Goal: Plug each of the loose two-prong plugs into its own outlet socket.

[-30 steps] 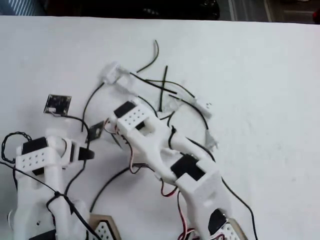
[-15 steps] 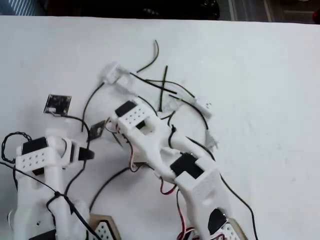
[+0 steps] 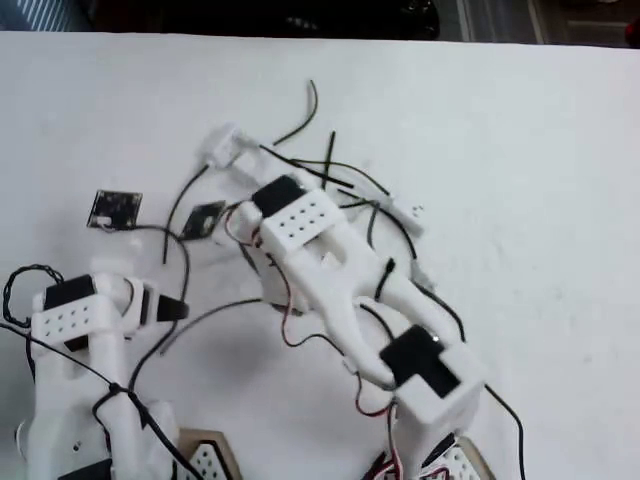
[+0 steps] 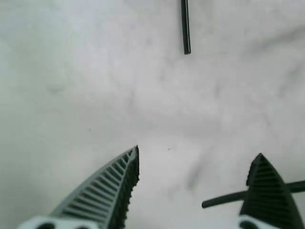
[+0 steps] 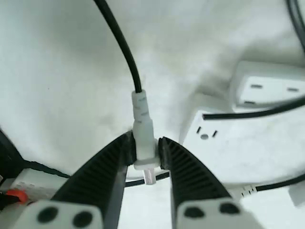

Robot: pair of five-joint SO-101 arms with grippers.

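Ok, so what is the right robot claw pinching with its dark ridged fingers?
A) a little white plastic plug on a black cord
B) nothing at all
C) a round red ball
A: in the right wrist view the right gripper has its dark ridged fingers pressed against both sides of the small white plastic plug, and the black cord runs out of the plug's far end.

In the high view the right arm (image 3: 340,280) hides its claw (image 5: 145,139) and the plug (image 5: 142,119) it clamps.
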